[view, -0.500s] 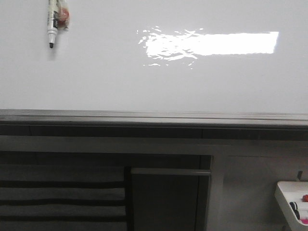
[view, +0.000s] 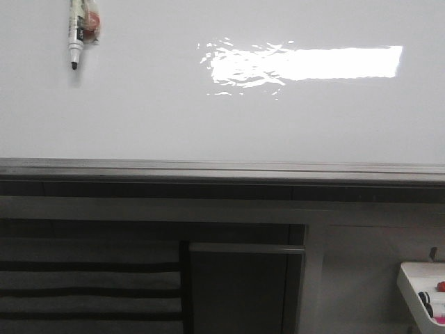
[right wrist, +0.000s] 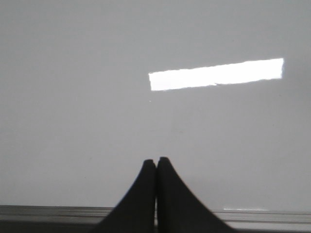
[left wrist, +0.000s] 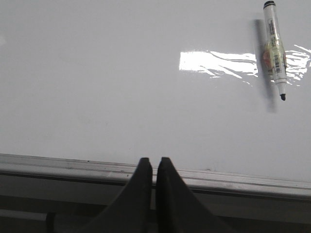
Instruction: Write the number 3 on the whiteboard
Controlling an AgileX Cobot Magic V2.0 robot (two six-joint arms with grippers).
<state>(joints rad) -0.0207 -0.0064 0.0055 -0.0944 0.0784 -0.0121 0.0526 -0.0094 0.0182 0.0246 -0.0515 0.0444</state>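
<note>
Nothing had shifted since the earlier frame: the uncapped marker [view: 76, 31], light, rigid and best gripped mid-barrel, hung at the upper left of the glossy whiteboard [view: 222, 118], no 3 drawn, while left gripper [left wrist: 154, 167] and right gripper [right wrist: 156, 167] were closed, holding nothing.

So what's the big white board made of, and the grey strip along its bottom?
The whiteboard looks like a smooth, glossy coated panel: a bright rectangular light glare mirrors off it. Whether that coating is enamel or plastic can't be told. The bottom edge rail looks like brushed metal, probably aluminium: it is dull grey with long straight grooves and a soft sheen.
</note>
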